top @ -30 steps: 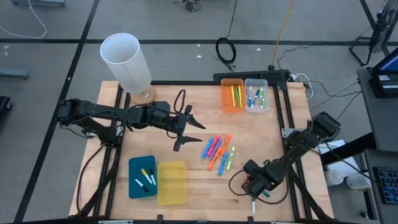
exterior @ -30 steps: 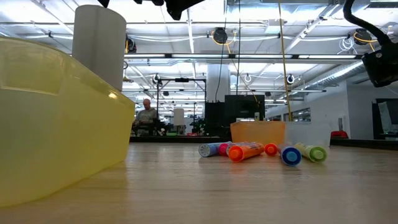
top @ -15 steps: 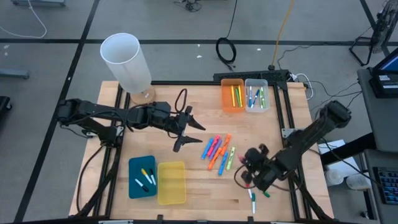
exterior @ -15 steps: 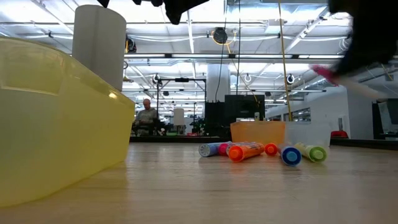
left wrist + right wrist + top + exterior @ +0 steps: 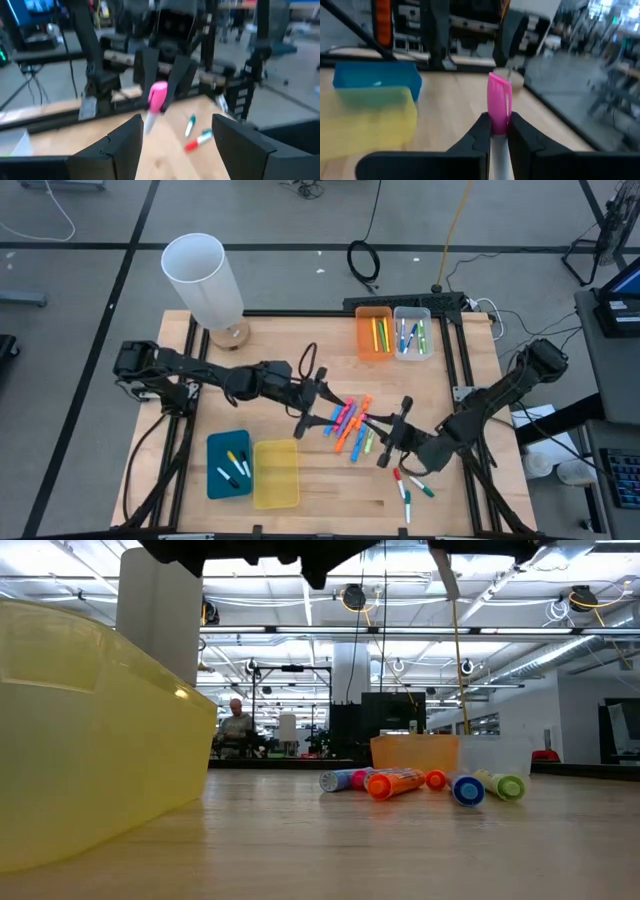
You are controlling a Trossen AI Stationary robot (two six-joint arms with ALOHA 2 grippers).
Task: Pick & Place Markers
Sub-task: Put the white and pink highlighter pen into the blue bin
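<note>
My right gripper point(image 5: 392, 442) hangs above the table's near right part, shut on a white marker with a pink cap point(image 5: 498, 102). It faces my left gripper point(image 5: 328, 408), which stands open a short way off, over the pile of coloured markers point(image 5: 350, 422). The left wrist view shows the held marker point(image 5: 157, 96) ahead of my open left fingers, apart from them. Three thin markers point(image 5: 410, 485) with red and green caps lie flat on the table under my right arm. My right gripper pinches the marker's pink cap at its lower end point(image 5: 498, 125) between its two fingers. The fingers point(image 5: 176, 75) lie about level and point toward the table's left, across the marker. The marker stands nearly upright, cap up and clear of the table, its white body point(image 5: 149, 121) hanging below.
At the far right stand an orange bin point(image 5: 362, 345) and a clear bin point(image 5: 430, 340), both with markers. A blue bin point(image 5: 214, 470) with markers and a yellow bin point(image 5: 275, 475) sit at the near left. A tall white cylinder point(image 5: 205, 280) stands at the far left corner.
My right gripper has risen from the thin markers at the near right, lifting the pink-capped marker clear. It has tipped from pointing down to about level and gone toward the pile. My left gripper, still open, has gone toward the table's right and sunk a little.
</note>
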